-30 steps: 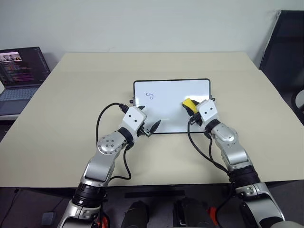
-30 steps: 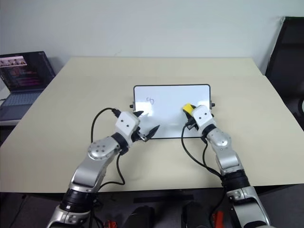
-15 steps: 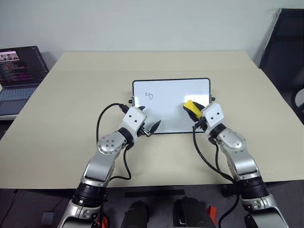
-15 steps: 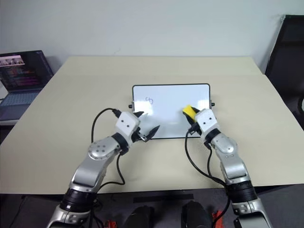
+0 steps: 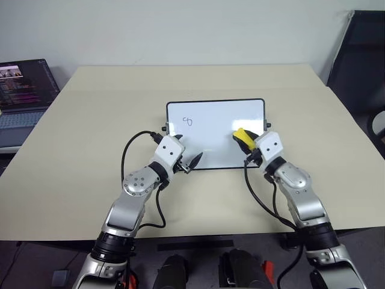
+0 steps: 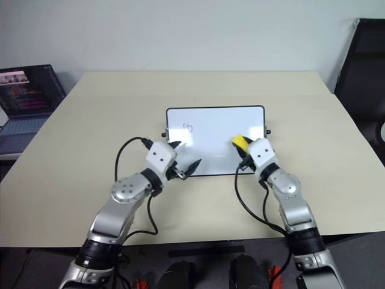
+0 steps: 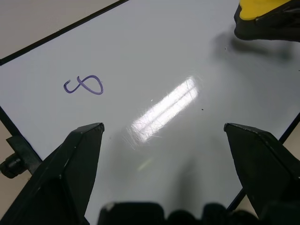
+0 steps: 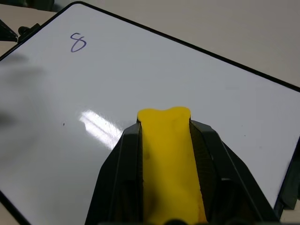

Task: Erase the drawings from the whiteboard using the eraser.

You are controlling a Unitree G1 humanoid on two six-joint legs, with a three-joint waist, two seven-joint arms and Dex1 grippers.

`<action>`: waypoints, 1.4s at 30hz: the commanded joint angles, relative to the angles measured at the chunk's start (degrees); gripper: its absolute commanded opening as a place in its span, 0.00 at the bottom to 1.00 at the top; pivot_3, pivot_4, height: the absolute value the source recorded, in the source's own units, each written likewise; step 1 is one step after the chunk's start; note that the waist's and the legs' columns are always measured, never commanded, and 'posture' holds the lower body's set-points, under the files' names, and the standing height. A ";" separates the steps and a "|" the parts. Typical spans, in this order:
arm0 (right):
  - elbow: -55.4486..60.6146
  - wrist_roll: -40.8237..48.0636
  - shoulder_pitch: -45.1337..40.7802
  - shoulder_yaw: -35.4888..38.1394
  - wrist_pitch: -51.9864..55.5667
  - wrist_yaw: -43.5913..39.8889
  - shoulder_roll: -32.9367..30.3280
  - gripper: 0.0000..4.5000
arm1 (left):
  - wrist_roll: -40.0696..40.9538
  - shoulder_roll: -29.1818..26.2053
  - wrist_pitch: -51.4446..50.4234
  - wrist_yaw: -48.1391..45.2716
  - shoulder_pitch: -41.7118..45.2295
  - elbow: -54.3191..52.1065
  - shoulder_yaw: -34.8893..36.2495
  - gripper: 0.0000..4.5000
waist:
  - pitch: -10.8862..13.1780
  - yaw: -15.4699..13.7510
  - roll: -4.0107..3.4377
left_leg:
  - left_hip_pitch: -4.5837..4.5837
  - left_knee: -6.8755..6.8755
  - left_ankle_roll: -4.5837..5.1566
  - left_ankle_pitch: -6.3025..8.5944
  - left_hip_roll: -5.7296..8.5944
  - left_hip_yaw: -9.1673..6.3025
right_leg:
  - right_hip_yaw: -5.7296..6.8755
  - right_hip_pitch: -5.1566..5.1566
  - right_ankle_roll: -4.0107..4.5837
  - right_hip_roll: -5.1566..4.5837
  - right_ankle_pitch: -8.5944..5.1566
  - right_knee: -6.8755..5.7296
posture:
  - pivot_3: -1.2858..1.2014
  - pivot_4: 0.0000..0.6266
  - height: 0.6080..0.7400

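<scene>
Progress stands well short of finished: one drawing (image 5: 188,121) shows on the whiteboard (image 5: 210,114), a small blue loop near the far left corner, and you have yet to reach it. The rest of the white surface reads clean apart from a glare patch, so I judge this mark to be what is left, though small remnants could escape these views.

Your right end effector (image 5: 245,139) is clamped on the eraser (image 5: 240,133), over the right part of the board and well apart from the mark. Whether the eraser touches the surface cannot be told. Your left end effector (image 5: 187,158) hangs over the board's near left edge with its fingers spread apart and holding nothing.

The board lies on the worktop (image 5: 90,132), with a laptop (image 5: 21,90) off at the far left.

Both wrist views show the mark's looped shape plainly; in the head views it is only a speck. The right wrist view also confirms the yellow block pinched between both fingers.
</scene>
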State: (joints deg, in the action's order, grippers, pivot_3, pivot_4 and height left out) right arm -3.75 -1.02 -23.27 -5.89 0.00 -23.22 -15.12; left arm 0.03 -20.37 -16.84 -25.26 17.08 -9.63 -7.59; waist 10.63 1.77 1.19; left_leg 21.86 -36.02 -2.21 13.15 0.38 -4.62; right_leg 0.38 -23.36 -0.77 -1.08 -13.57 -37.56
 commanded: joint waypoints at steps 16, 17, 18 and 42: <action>-20.08 -1.92 -21.00 -5.65 -11.89 -0.56 9.67 0.25 | -2.77 -0.22 -3.29 5.76 -0.43 -0.08 4.08 1.00 | 0.02 -0.09 -0.02 | 0.02 0.02 0.00 0.00 -0.04 -0.03 | 0.01 -0.01 0.01 -0.05 0.01 0.00 | 0.52 0.24 1.00; -22.17 -2.64 -22.46 -5.97 -12.53 -0.11 10.22 0.25 | -2.72 -0.15 -3.36 5.80 -0.55 -0.24 4.06 1.00 | 0.02 -0.09 -0.02 | 0.02 0.02 0.00 0.00 -0.04 -0.01 | -0.01 -0.01 0.01 -0.05 0.01 0.00 | 0.52 0.24 1.00; -23.85 -3.19 -23.51 -6.13 -13.04 0.26 10.59 0.25 | -2.68 -0.13 -3.41 5.84 -0.69 -0.39 4.04 1.00 | 0.02 -0.09 -0.02 | 0.02 0.02 0.00 0.00 -0.04 -0.01 | -0.01 -0.01 0.01 -0.05 0.01 0.00 | 0.52 0.24 1.00; -46.94 -8.98 -35.43 -6.93 -17.65 6.44 16.57 0.25 | -2.57 0.33 -3.39 6.23 -0.80 -0.84 4.00 1.00 | 0.04 0.01 -0.04 | 0.02 0.06 0.00 0.00 -0.07 0.00 | -0.05 -0.10 0.05 -0.07 0.01 -0.11 | 0.52 0.24 1.00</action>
State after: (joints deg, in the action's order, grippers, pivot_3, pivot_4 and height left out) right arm -51.60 -10.03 -56.88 -13.04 -15.97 -16.95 0.91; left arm -2.43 -20.03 -20.93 -19.39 15.38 -8.62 -4.20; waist 10.67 1.78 1.14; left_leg 21.87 -35.97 -2.21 13.15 0.30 -4.63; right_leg 0.34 -23.46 -0.72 -1.15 -13.56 -37.67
